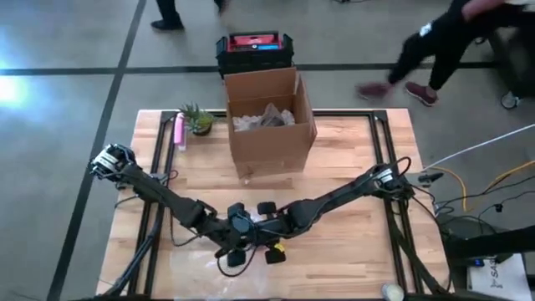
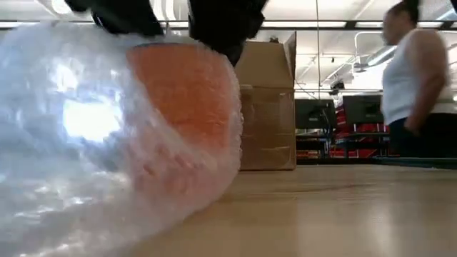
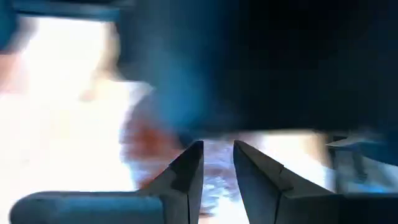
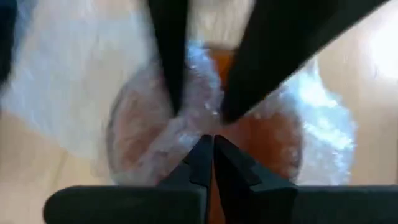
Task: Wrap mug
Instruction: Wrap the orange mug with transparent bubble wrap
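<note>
Wrapping looks well along: clear bubble wrap (image 2: 107,143) already shrouds the orange mug (image 4: 249,134). Right gripper (image 4: 213,144) pinches wrap, left gripper (image 3: 217,149) narrowly parted; securing remains.

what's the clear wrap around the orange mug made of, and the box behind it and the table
The clear wrap looks like plastic bubble wrap: translucent, glossy, with a bubbled texture. The orange mug is too veiled to judge. The brown box looks like matte corrugated cardboard with open flaps. The table seems to be light, smooth-finished wood with visible grain.
</note>
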Motion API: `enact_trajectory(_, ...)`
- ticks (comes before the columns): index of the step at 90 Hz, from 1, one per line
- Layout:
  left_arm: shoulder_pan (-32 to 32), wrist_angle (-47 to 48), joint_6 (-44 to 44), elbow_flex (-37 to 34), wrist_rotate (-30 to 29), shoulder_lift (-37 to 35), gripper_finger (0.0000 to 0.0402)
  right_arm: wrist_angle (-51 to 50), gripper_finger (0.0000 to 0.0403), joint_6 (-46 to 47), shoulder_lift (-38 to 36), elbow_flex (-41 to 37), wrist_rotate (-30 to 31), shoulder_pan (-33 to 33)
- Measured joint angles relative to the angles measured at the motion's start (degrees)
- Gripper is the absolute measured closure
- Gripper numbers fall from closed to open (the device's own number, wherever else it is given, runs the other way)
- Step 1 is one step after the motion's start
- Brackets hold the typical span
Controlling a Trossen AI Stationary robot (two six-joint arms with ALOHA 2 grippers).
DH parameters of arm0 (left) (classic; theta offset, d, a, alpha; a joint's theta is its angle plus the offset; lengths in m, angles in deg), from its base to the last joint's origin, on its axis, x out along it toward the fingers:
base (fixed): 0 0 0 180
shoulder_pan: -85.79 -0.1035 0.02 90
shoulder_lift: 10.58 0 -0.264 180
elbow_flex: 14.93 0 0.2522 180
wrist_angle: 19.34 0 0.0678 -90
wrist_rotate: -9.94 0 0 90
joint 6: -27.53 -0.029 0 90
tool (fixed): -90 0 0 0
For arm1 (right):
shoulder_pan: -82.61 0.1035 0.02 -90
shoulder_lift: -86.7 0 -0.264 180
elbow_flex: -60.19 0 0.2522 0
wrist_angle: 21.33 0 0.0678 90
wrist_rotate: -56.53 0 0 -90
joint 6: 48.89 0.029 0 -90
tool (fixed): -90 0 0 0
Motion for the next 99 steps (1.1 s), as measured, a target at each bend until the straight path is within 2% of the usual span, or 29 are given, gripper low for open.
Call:
enact_trajectory(13, -0.4, -1.8, -0.4, -0.2, -0.4, 1.4, 0.0327, -7.8, 0.0403, 0.3, 0.0, 2.8, -0.1, 0.2)
enact_trajectory(27, -0.2, -1.7, -1.6, -0.3, 0.4, 0.9, 0.0327, -11.8, 0.0403, 0.1, -0.1, 4.8, -0.1, 0.7)
enact_trajectory(49, 1.3, -3.2, -4.9, -0.6, 1.7, -2.2, 0.0327, -8.5, 0.0403, -2.0, 0.0, 4.8, 0.8, 1.3)
enact_trajectory(61, 2.3, -1.3, -4.3, -0.6, 2.2, -5.0, 0.0327, -5.6, 0.0403, -2.1, 2.6, 4.7, 1.1, 1.2)
enact_trajectory(72, 3.7, 3.9, 0.0, -0.5, 1.7, -9.5, 0.0327, -6.3, 0.0403, -2.1, 4.4, 4.5, 1.0, 1.2)
enact_trajectory(83, 5.7, 12.7, 9.3, -0.5, 0.6, -13.0, 0.0327, -6.3, 0.0403, -2.1, 4.4, 4.6, 0.9, 1.1)
enact_trajectory(99, 8.6, 21.4, 23.4, -1.4, 1.4, -13.5, 0.0327, -6.8, 0.0403, -2.1, 4.4, 5.2, 0.7, 0.8)
